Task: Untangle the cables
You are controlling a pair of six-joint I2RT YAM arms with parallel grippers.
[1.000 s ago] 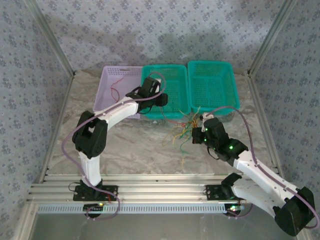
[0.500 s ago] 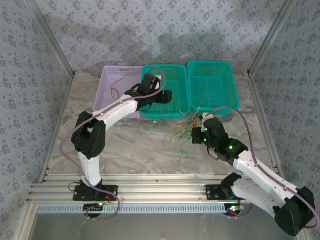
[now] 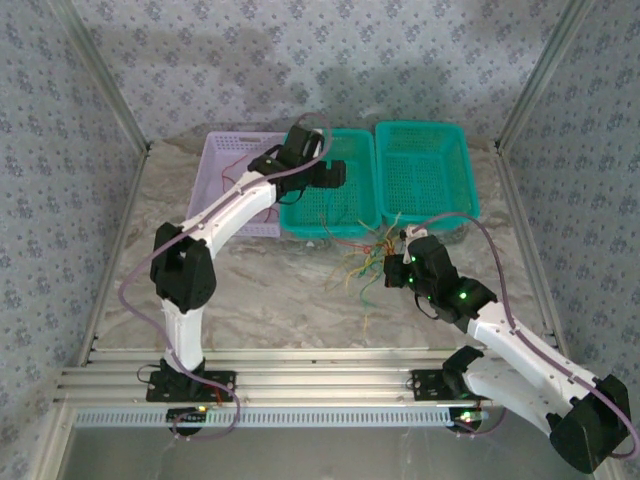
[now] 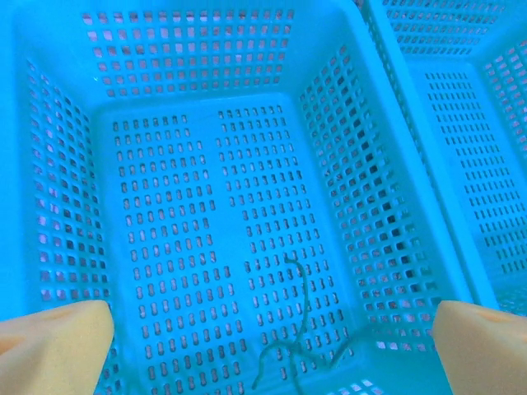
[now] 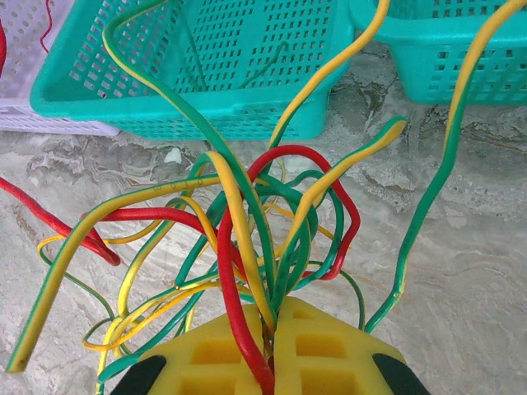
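The cables [image 5: 247,222] are a tangle of red, green and yellow wires held up above the marble table, spreading out in the air in the top view [image 3: 360,262]. My right gripper [image 5: 270,329] is shut on the bundle's near end, its yellow pads pressed on several wires, and sits just right of the tangle [image 3: 392,262]. My left gripper [image 3: 325,178] hangs open over the middle teal basket [image 3: 330,232], nothing between its fingers [image 4: 53,346]. A single green cable [image 4: 300,296] lies loose on that basket's floor below it. A red cable [image 3: 228,185] lies in the purple basket [image 3: 225,145].
A second teal basket [image 3: 425,170] stands at the back right, touching the middle one. All the baskets line the table's far edge. Aluminium frame posts and patterned walls close in the sides. Bare marble lies at the front left.
My left gripper has opened wide and moved back and up over the middle basket, leaving the green cable inside. The right gripper and the tangle have not moved.
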